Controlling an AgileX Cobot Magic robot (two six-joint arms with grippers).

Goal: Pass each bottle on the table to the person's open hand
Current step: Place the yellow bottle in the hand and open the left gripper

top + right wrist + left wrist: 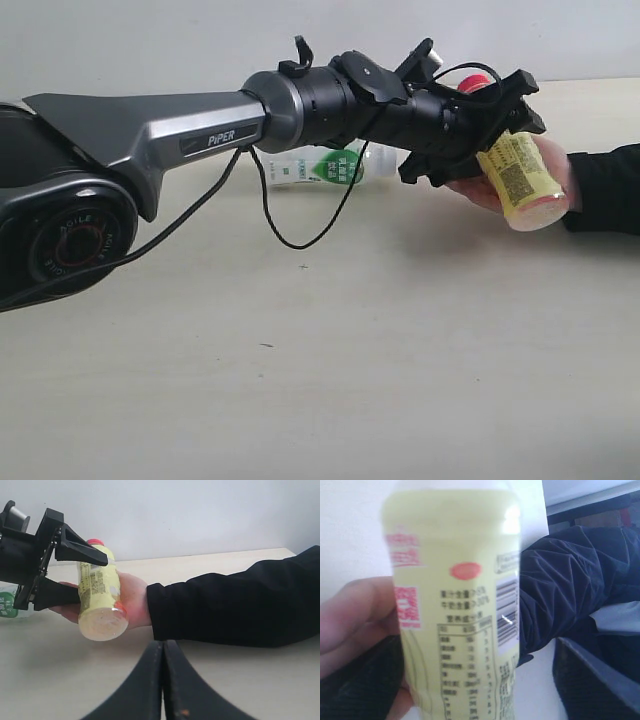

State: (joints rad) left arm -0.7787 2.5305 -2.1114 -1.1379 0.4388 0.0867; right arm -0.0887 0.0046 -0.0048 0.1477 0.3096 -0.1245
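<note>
The yellow-labelled bottle (520,178) with a red cap (475,83) lies tilted in the person's open hand (556,160) at the right. My left gripper (500,140) reaches across and straddles it. In the left wrist view the bottle (455,605) fills the frame, and pale table shows between it and one finger (590,680), so the jaws stand open. From the right wrist the same bottle (100,595) rests on the palm (132,600). My right gripper (162,647) is shut and empty, high over the table (350,350). The white-and-green-labelled bottle (320,165) lies behind the left arm. The other two bottles are out of view.
The person's black sleeve (605,190) comes in from the right edge. A black cable (290,235) hangs in a loop under the left arm. The left arm's base (70,235) fills the left side. A pale wall stands behind the table.
</note>
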